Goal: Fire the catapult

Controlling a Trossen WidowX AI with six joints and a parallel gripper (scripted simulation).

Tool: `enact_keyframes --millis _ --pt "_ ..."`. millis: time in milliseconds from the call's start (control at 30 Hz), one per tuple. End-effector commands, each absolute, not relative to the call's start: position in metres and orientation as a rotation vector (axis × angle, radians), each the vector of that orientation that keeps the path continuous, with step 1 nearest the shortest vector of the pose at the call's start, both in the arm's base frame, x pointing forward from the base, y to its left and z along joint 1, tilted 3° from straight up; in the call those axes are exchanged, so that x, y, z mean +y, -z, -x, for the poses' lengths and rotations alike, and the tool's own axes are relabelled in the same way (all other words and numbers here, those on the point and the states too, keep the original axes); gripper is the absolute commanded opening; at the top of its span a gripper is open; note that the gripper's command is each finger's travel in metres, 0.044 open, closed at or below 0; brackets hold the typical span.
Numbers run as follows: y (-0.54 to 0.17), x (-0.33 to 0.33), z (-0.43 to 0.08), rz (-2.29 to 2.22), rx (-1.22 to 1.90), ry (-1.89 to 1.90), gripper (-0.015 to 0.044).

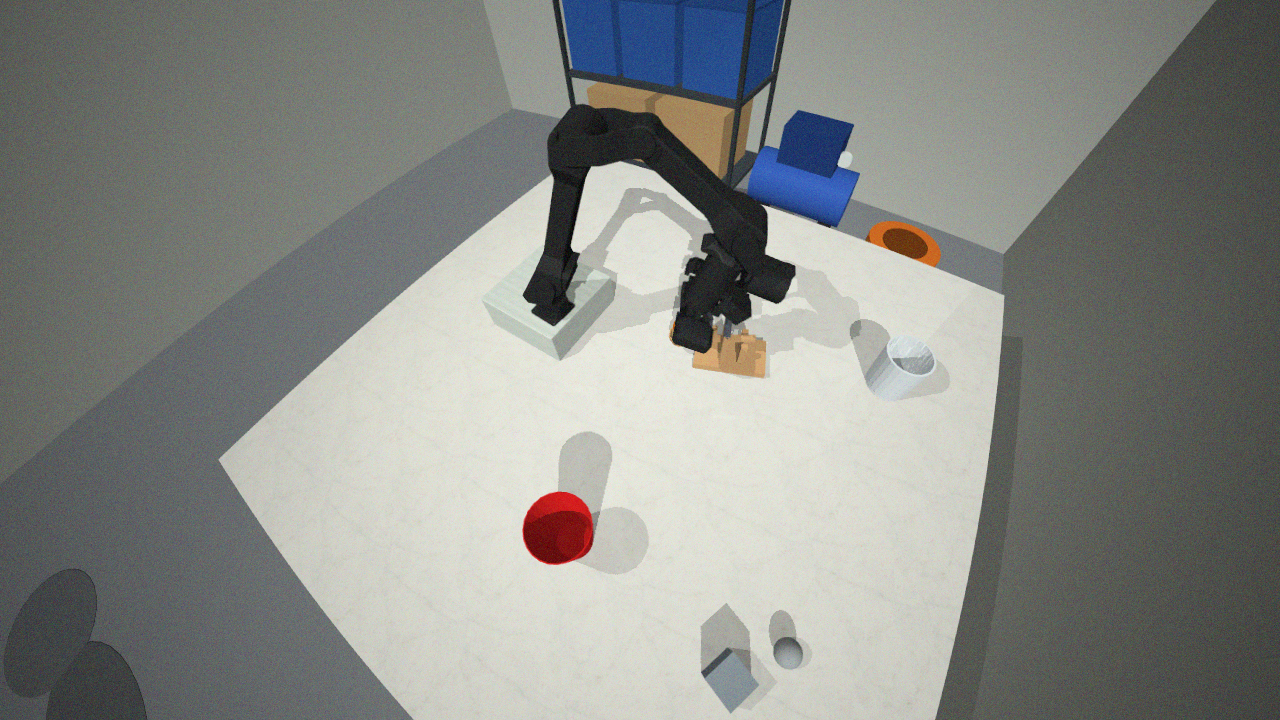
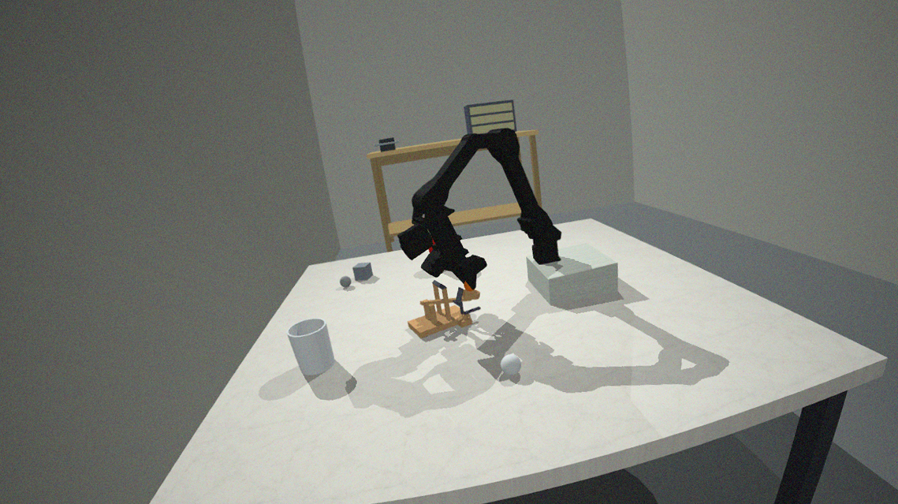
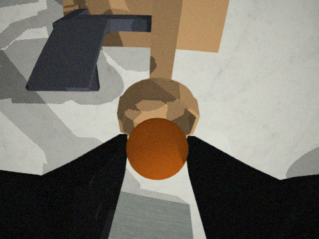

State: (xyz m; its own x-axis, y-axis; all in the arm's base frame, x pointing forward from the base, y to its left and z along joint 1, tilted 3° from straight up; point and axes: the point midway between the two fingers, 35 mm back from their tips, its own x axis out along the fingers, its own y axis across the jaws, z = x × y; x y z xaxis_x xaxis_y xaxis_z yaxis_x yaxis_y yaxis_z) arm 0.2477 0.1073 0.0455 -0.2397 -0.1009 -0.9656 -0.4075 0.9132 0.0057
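My gripper (image 3: 157,143) is shut on the orange ball (image 3: 157,159) (image 2: 469,287), with a fingertip against each side. The ball is right at the catapult's round wooden cup (image 3: 143,106). In the wrist view it overlaps the cup's near edge; whether it touches the cup I cannot tell. The wooden catapult (image 1: 751,364) (image 2: 425,327) (image 3: 203,26) stands on the table, with a dark angled piece (image 3: 66,60) beside its throwing arm. In the top view my wrist hides the fingertips and part of the catapult. The white mug (image 1: 887,380) (image 2: 313,348) stands upright, well away on the catapult's base side.
A pale block (image 1: 523,324) (image 2: 581,288) carries the arm's base. A red cup (image 1: 557,530) stands apart in the top view. A white ball (image 2: 510,364) lies beyond the catapult. A grey cube (image 1: 731,682) (image 2: 362,271) and a grey ball (image 1: 787,653) (image 2: 345,282) lie farther off.
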Motion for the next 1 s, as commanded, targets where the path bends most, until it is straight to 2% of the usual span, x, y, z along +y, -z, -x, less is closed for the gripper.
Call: enact_keyframes --millis 0,133,333,467,967 --pt "-0.046 0.107 -0.248 0.38 1.803 -0.3 0.0184" --pt "-0.058 0.108 -0.249 0.379 1.799 -0.3 0.0289" --pt "-0.153 0.103 -0.239 0.372 1.769 -0.301 0.044" --pt "-0.134 0.111 -0.256 0.361 1.737 -0.304 0.044" --pt "-0.176 0.169 -0.387 0.223 1.273 -0.351 0.044"
